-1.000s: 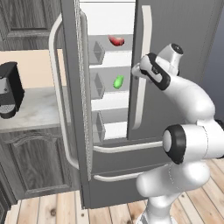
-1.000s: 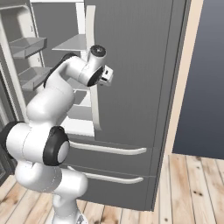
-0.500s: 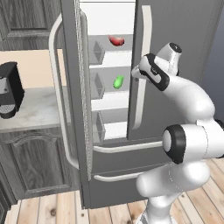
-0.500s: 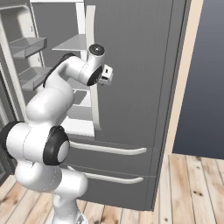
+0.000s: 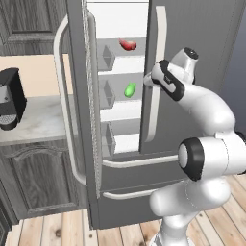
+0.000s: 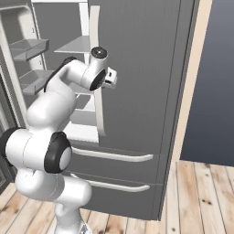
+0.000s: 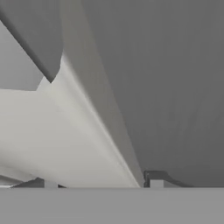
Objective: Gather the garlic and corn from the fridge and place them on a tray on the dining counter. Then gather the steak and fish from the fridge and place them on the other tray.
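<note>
Left base view: one tall dark-grey fridge (image 5: 202,43) with left door swung open, right door shut; two long pale vertical handles, one on the open door (image 5: 60,96) and one on the shut door (image 5: 154,72); two lower drawers, each with one pale horizontal handle (image 5: 139,161); three grey shelves stacked inside, smooth and flat; one small red flat steak (image 5: 127,44) on the upper shelf, one light-green smooth oblong corn (image 5: 129,90) on the shelf below, well apart from each other; one black coffee machine (image 5: 10,103) on one pale marbled wall counter (image 5: 43,122) over dark wood-grain cabinets; pale plank floor below; gripper (image 5: 148,80) at the shut door's handle, fingertips hidden behind the wrist. Right base view: same fridge (image 6: 141,68) from the other side, no steak or corn on show, instead two translucent grey door bins (image 6: 28,48) on the open door; same handle (image 6: 96,68) running down past the gripper (image 6: 111,80), pressed against it. Hand view: handle (image 7: 83,131) as a broad, smooth, pale rounded bar crossing diagonally over matte dark-grey door skin, lying between two small dark fingertips (image 7: 154,179); jaws roughly half apart, straddling the handle, right tip at the bar's edge; cannot tell whether actually clamped on it.
</note>
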Robot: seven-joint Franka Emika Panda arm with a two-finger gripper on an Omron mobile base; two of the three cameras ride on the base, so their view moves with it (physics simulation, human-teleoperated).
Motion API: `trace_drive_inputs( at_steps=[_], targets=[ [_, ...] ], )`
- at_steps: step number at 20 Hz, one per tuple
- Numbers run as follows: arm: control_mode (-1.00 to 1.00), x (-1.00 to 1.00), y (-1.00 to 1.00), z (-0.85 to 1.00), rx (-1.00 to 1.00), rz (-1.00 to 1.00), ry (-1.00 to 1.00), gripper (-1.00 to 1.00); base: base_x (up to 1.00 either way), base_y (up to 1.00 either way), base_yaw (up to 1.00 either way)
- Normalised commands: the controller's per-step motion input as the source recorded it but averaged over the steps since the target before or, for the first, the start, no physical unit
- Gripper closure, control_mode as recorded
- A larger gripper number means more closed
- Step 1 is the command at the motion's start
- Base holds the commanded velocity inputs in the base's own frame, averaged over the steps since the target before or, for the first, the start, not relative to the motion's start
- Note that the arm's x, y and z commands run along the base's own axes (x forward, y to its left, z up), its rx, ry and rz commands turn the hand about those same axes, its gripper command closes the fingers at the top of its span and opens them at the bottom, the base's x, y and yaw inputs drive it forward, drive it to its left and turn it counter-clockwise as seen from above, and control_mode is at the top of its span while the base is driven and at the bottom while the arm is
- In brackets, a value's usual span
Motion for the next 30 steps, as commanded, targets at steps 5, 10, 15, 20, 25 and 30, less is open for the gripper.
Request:
trace_drive_inputs(
  at_steps=[5,10,15,20,25,30],
  targets=[
    [-1.0,0.12,0.34,-0.12,0.0,-0.02,-0.04,1.0,0.0,0.0,0.0],
    [-1.0,-0.61,0.23,-0.31,0.0,0.0,-0.12,1.0,0.0,0.0,0.0],
    [-1.0,-0.38,0.03,-0.11,0.0,-0.02,-0.11,1.0,0.0,0.0,0.0],
    [-1.0,-0.12,-0.48,0.03,0.0,-0.04,-0.01,1.0,0.0,0.0,0.0],
    [-1.0,-0.25,-0.9,0.16,0.0,-0.04,0.0,1.0,0.0,0.0,0.0],
    [-1.0,-0.45,-0.96,0.02,0.0,-0.05,0.0,1.0,0.0,0.0,0.0]
  ],
)
